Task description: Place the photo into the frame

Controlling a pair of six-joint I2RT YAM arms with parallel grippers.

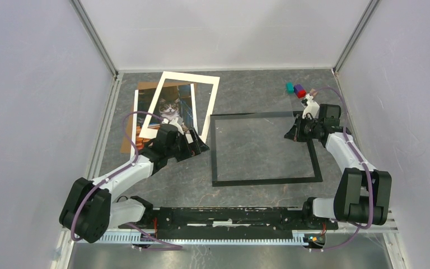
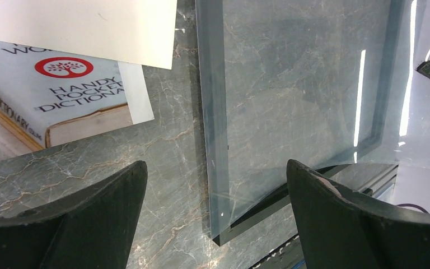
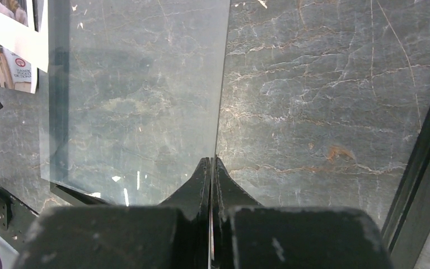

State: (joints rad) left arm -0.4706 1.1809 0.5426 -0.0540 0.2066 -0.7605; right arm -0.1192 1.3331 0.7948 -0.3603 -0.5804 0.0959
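My right hand [image 3: 211, 168] pinches the clear sheet [image 3: 134, 84] over the frame [image 1: 266, 182]; my left hand [image 1: 196, 148] is spread wide. The photo [image 1: 171, 109] looks bendy, so pinch its edge.

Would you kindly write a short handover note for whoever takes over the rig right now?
Left pincer: open, empty, low over the table between the photo and the frame.
Right pincer: shut on the edge of the clear sheet, over the frame.
The photo lies far left, partly under the white mat, on the brown board. The frame lies flat, centre right.
Done: sheet gripped; the photo is not yet in the frame.
Left: move the sheet aside, place the photo in the frame.
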